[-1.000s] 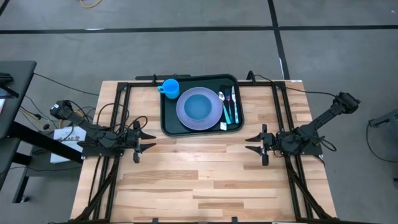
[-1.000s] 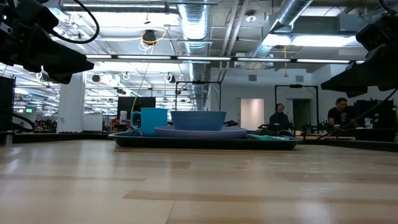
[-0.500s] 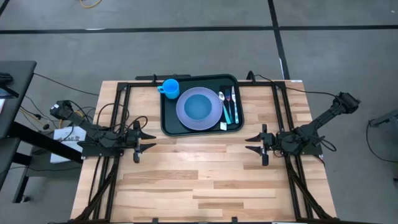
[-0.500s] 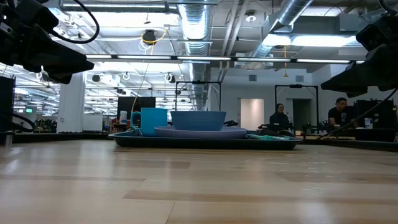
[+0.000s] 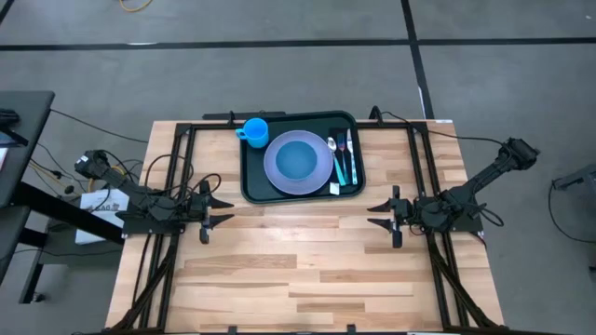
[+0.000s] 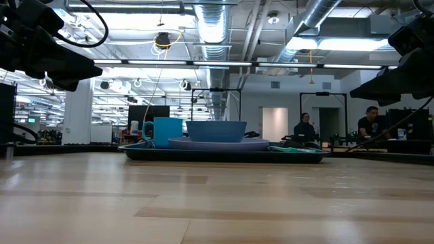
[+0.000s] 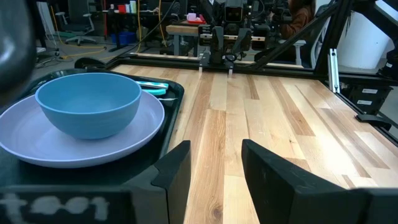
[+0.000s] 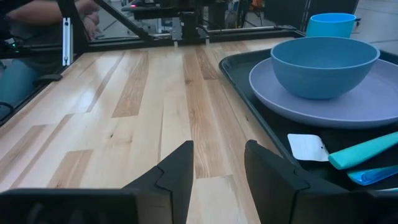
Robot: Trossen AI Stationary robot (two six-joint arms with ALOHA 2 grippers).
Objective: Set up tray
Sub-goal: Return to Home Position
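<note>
**A:** How far along is the setting-up, by your reckoning?

**B:** Finished, I judge. The large dark green-black rectangular plastic tray (image 5: 248, 189) sits on the pale wooden slat table (image 5: 307, 270). It is at the edge farthest from the low camera, midway between the two arms, and it looks fully laid.

**A:** What is in it?

**B:** A round lavender plate (image 5: 276, 177) lies in the middle of the tray, and a blue plastic bowl (image 5: 298, 160) stands upright on the plate. A light blue cup (image 5: 255, 130) stands upright in the far corner on the left arm's side, just beside the plate. Along the side toward the right arm lies a row of cutlery with teal-blue handles (image 5: 345, 166), beside the plate and not on it. I cannot tell any dark cloth under the cutlery apart from the tray floor.

**A:** Anything in the bowl or cup?

**B:** The bowl shows empty from overhead, and the cup appears empty too.

**A:** And the grippers?

**B:** The left gripper (image 5: 226, 211) hangs above bare wood on its own side, fingers parted with a moderate gap, holding nothing. The right gripper (image 5: 372, 215) mirrors it on the opposite side, likewise parted and empty. They point toward each other across the table, both well apart from the tray.

**A:** So what is left?

**B:** Nothing on the tray that I can see. The arms look parked.
</note>
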